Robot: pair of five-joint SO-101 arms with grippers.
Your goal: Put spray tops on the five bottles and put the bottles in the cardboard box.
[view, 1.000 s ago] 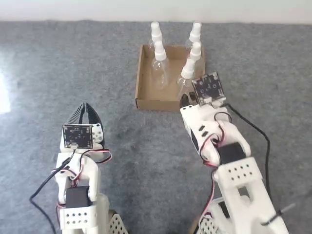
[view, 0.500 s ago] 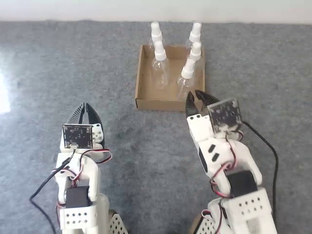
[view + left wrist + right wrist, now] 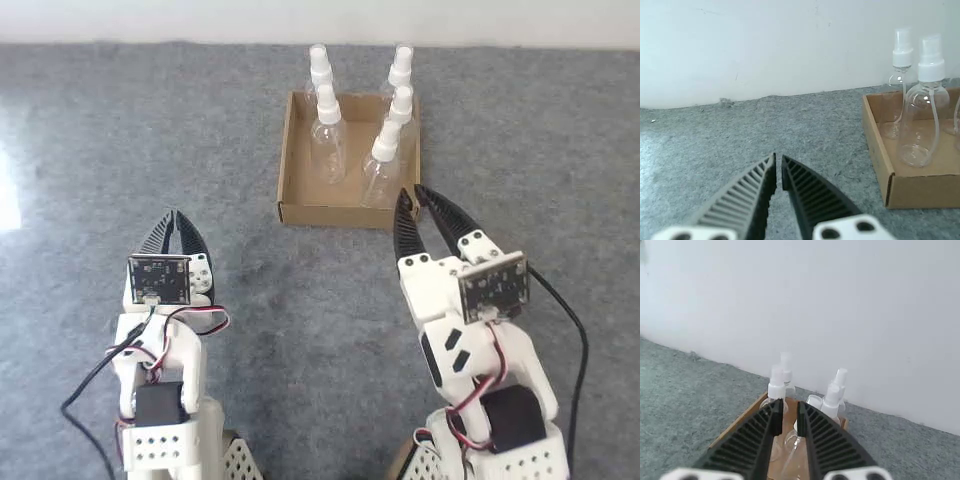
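A shallow cardboard box (image 3: 284, 160) sits at the far middle of the grey mat. Several clear bottles with white spray tops stand upright in it, the nearest one (image 3: 381, 165) by its front right corner. My right gripper (image 3: 412, 195) hovers just in front of that corner, slightly open, nothing between its fingers. In the right wrist view the gripper (image 3: 788, 407) points at the bottles (image 3: 776, 385). My left gripper (image 3: 176, 215) rests shut at the near left, well away from the box. The left wrist view has this gripper (image 3: 778, 159) low, with the box (image 3: 920, 192) and a bottle (image 3: 917, 125) off to one side.
Grey mat (image 3: 120, 130) covers the table, bare around the box on both sides. A white wall (image 3: 765, 45) rises just behind the box.
My right arm has risen just in front of the box, leaving the nearest bottle standing. The left arm has not moved.
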